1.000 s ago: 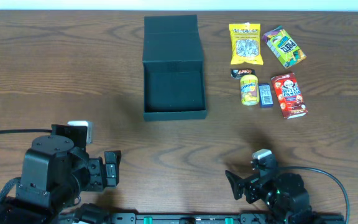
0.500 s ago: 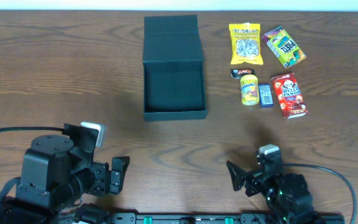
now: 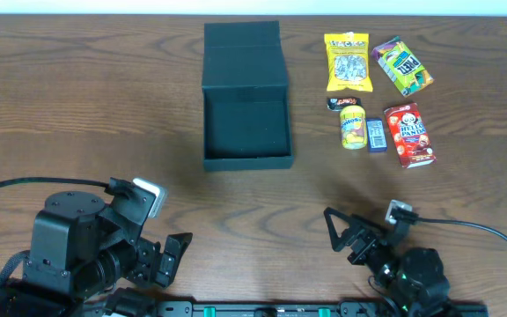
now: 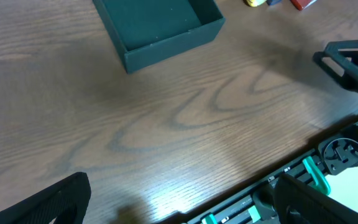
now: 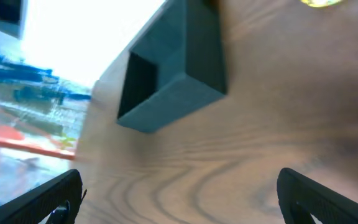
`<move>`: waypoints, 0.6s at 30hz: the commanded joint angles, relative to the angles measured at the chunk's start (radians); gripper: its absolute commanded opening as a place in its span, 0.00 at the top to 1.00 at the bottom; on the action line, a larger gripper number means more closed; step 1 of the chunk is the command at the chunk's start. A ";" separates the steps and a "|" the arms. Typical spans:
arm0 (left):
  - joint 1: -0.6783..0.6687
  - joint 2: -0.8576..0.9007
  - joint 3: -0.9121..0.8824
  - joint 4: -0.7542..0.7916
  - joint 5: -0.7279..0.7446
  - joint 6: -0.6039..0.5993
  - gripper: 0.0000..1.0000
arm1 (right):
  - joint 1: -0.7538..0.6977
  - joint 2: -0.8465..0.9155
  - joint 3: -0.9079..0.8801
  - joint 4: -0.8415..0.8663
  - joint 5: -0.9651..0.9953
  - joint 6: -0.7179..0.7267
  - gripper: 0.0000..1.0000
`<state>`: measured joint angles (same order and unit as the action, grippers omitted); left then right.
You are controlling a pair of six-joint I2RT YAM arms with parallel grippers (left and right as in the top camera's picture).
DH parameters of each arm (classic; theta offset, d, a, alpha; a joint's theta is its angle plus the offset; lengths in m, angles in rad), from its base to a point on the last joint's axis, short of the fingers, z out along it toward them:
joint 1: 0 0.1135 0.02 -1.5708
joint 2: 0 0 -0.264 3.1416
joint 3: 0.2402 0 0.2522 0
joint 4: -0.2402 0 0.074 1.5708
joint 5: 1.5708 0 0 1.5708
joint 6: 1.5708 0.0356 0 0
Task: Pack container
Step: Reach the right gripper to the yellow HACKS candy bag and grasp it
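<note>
Honestly, the box (image 3: 246,97) is sitting open far-center, left of the snacks (image 3: 349,63), while the left gripper (image 3: 168,257) and right gripper (image 3: 345,235) are hanging near, jaws apart and empty, and I'm guessing it's handling light but crushable, so I'm eyeing a side wall.

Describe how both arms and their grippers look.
Both arms are matte black. The left arm has a bulky rounded housing and a pale grey camera block; a black cable trails left. The right arm is slimmer, its cable looping right. The fingers are black and angular.
</note>
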<state>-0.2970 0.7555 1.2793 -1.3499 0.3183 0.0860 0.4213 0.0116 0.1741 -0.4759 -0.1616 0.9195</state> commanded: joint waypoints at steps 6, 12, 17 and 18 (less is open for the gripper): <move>0.002 -0.003 -0.005 0.000 0.003 0.019 0.05 | -0.026 0.042 0.056 0.146 -0.036 -0.201 0.01; 0.002 -0.003 -0.005 0.000 0.003 0.019 0.05 | -0.102 0.294 0.272 0.121 -0.037 -0.399 0.01; 0.002 -0.003 -0.005 0.000 0.003 0.019 0.05 | -0.147 0.547 0.466 0.103 -0.038 -0.570 0.01; 0.002 -0.003 -0.005 0.000 0.003 0.019 0.05 | -0.157 0.600 0.504 0.098 -0.038 -0.594 0.01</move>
<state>-0.2970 0.7551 1.2778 -1.3506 0.3183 0.0868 0.2893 0.5262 0.6113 -0.3706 -0.1951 0.4606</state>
